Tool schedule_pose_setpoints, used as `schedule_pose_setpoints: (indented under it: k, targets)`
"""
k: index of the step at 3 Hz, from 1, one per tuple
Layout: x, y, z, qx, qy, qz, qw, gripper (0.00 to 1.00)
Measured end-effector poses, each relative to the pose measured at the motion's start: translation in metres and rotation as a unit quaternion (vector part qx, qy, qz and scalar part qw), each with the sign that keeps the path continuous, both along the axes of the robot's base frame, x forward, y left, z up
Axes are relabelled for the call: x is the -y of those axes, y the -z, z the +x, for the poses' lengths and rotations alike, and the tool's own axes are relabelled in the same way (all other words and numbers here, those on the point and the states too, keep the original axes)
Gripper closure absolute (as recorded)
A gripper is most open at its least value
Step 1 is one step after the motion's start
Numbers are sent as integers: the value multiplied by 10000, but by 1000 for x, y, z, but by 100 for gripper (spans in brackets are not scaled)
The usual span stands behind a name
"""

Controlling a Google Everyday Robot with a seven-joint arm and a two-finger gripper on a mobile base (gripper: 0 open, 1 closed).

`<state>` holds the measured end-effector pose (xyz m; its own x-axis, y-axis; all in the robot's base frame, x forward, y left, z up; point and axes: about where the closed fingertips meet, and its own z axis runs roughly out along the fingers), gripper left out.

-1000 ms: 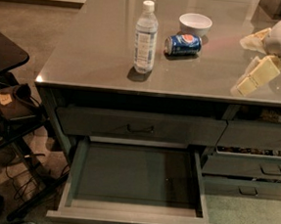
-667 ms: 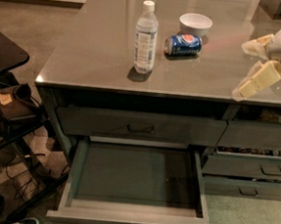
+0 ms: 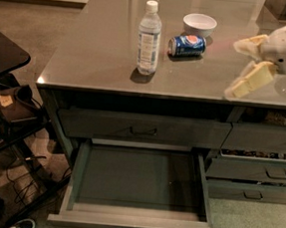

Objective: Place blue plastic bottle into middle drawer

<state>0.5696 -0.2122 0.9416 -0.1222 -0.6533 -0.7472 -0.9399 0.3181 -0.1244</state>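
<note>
Standing upright on the countertop [image 3: 95,57], left of centre, the blue plastic bottle [image 3: 149,36] is not yet ours. The middle drawer [image 3: 137,183] below is pulled open, so we judge grasping and placing remain. Our gripper [image 3: 246,65] hovers at the right, fingers spread, holding nothing.

One camera sits high in front of the table [image 3: 88,56], looking down across its top from fairly near, with the open middle drawer [image 3: 136,185] at the view's near edge. The tool [image 3: 241,64], fingers spread, shows at the right edge above the table's right end.
</note>
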Motion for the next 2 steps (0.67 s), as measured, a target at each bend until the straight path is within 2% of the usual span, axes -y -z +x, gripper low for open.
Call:
schedule_pose_setpoints:
  k: [1, 2]
  targets:
    - [-64, -27, 16, 343, -363, 508, 9975, 0]
    - [-113, -46, 39, 552, -451, 710, 9949, 0]
